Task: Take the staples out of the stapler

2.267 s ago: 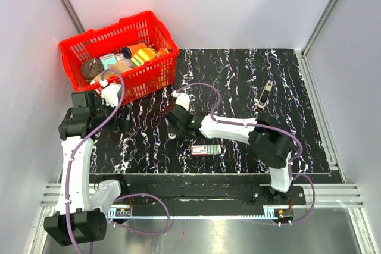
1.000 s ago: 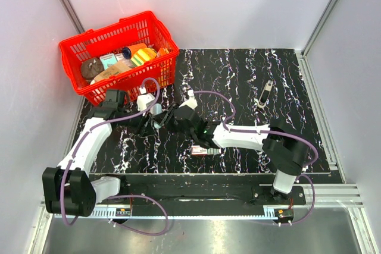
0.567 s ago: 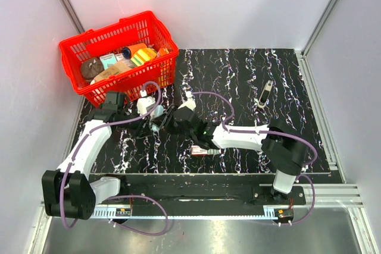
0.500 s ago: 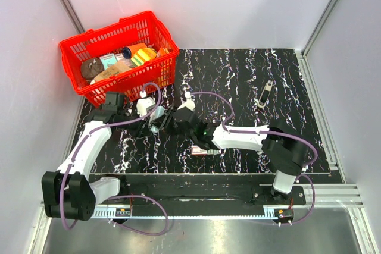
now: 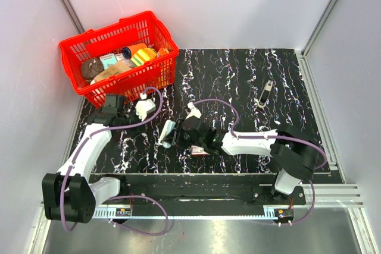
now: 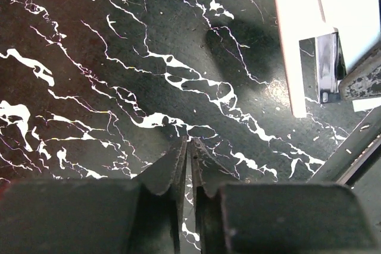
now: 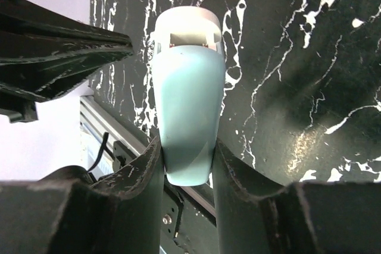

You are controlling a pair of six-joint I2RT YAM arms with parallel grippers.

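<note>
Gripping the stapler by its near rounded end, the right hand has both fingers pressed against the pale blue body. The white slotted end of the bar points away from the wrist camera, over the black marbled surface. In the overhead view the stapler sits left of centre in the frame, at the tip of the right arm, which stretches leftward across the lower middle. Whether the bar rests on the surface or is lifted off it cannot be told.

The left hand holds nothing. Its two fingertips are drawn together with only a hairline slit between them, and white-veined surface lies beyond them. From above, the left arm bends up the left side of the frame, its wrist near the front wall of the red basket, which stands in the upper left and is filled with assorted items.

A small flat box with a red label peeks out from under the right arm, just beside the stapler. A slim dark-and-silver item lies well apart, toward the upper right of the surface.
</note>
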